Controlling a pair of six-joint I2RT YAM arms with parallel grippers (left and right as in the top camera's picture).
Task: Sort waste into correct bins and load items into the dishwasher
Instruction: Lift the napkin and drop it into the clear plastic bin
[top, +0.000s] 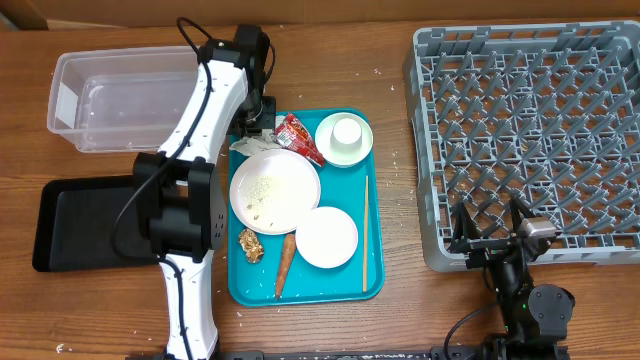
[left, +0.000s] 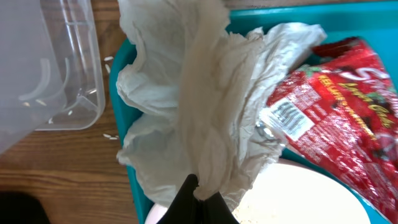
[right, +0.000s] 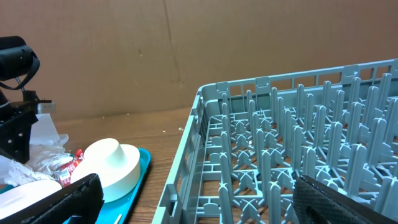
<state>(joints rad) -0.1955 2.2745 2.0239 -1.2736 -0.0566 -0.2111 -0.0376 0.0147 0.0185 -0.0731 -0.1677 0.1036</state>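
Observation:
My left gripper (left: 198, 186) is shut on the crumpled white napkin (left: 186, 99) at the teal tray's back left corner, beside the red wrapper (left: 348, 93). From overhead, the left gripper (top: 255, 135) sits over the napkin (top: 243, 147), with the clear tub (top: 120, 100) to its left and the black tray (top: 85, 222) nearer the front. A plate with rice (top: 274, 190), a small plate (top: 326, 237), a cup on a white saucer (top: 344, 138), a carrot (top: 285, 265), a brown lump (top: 250, 245) and a chopstick (top: 365, 220) lie on the tray. My right gripper (top: 492, 232) stands open at the grey rack's (top: 530, 130) front left corner.
The teal tray (top: 372, 285) lies mid-table between the bins and the rack. Grains of rice are scattered on the wood beside the tub (left: 37, 74). The right wrist view looks along the rack wall (right: 186, 162) towards the cup (right: 112, 162).

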